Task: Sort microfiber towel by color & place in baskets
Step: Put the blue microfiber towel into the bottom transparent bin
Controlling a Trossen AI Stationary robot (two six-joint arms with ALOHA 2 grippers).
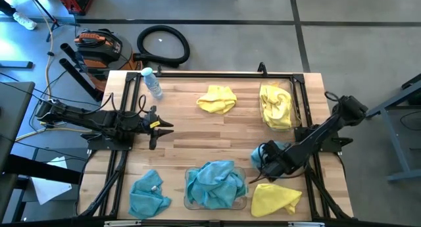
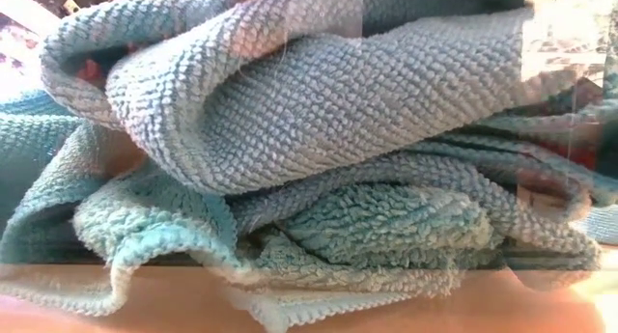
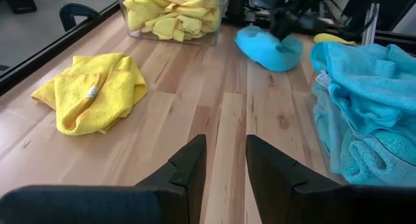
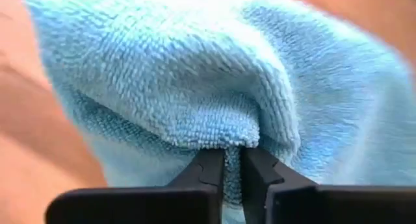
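Note:
My right gripper (image 1: 266,158) is down at a loose teal towel (image 1: 279,150) on the table's right side and is shut on it. The left wrist view shows that teal towel (image 3: 268,50) lying on the wood under the right gripper (image 3: 286,24). My left gripper (image 3: 224,160) hovers open over bare wood at the table's left (image 1: 162,127). A clear basket (image 1: 191,202) at the near edge holds teal towels (image 1: 214,182), which fill the low view (image 2: 319,111). A second basket (image 1: 296,102) at the far right holds yellow towels (image 1: 276,105). My right gripper pinches a raised fold (image 4: 227,138) of the teal towel between its two fingertips (image 4: 211,165). The cloth bulges up and away beyond the tips. It comes down at a slant from the table's right side. The rest of the towel lies on the table.
Loose towels lie about: a yellow one (image 1: 217,99) far centre, a yellow one (image 1: 275,199) at the near right, and a teal one (image 1: 148,194) at the near left. A clear water bottle (image 1: 152,82) lies at the far left. Bare wood spans the table's middle.

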